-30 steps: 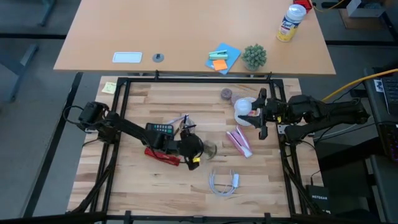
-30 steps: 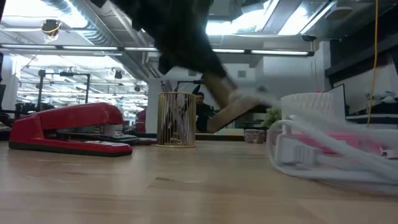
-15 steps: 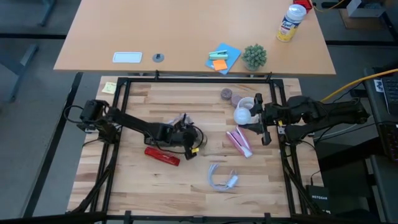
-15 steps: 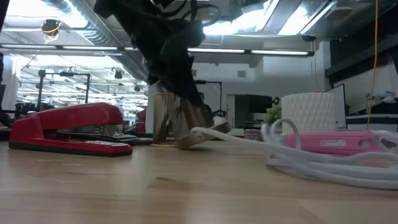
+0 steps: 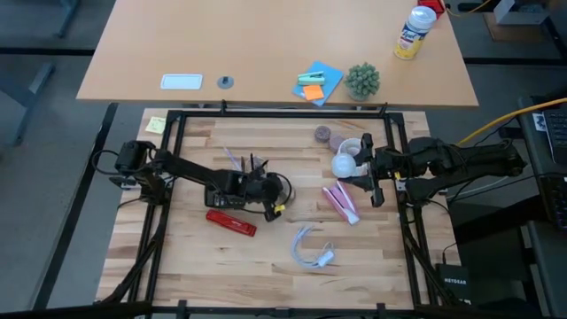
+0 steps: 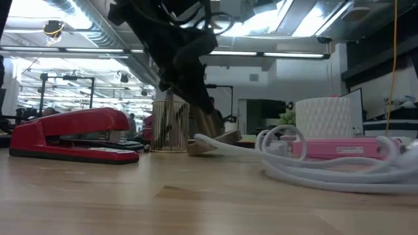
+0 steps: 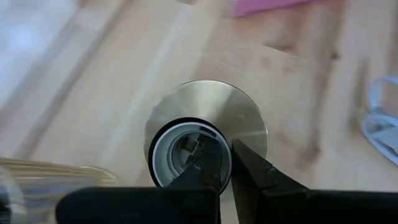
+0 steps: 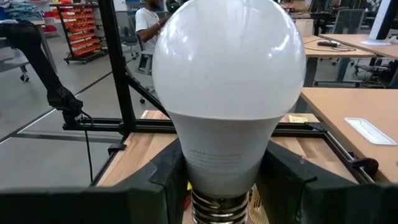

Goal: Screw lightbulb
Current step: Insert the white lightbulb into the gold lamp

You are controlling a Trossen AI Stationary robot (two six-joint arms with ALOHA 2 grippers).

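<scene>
- Right gripper (image 5: 365, 167) reaches in from the table's right edge, fingers clamped on the lightbulb (image 5: 345, 165); in the right wrist view the lightbulb (image 8: 227, 93) sits upright between them, screw end down.
- Left gripper (image 7: 227, 171) is mid-table, fingers nearly shut on the rim of a lamp socket (image 7: 205, 138) with round brass base.
- Red stapler (image 5: 231, 221) is just beside the left arm; white cable (image 5: 309, 249) and pink stapler (image 5: 339, 202) lie near, bare wood between.

"NETGEAR" is legible on the black box at the lower right; only faint, unreadable print on the lightbulb (image 8: 227, 93) base.
</scene>
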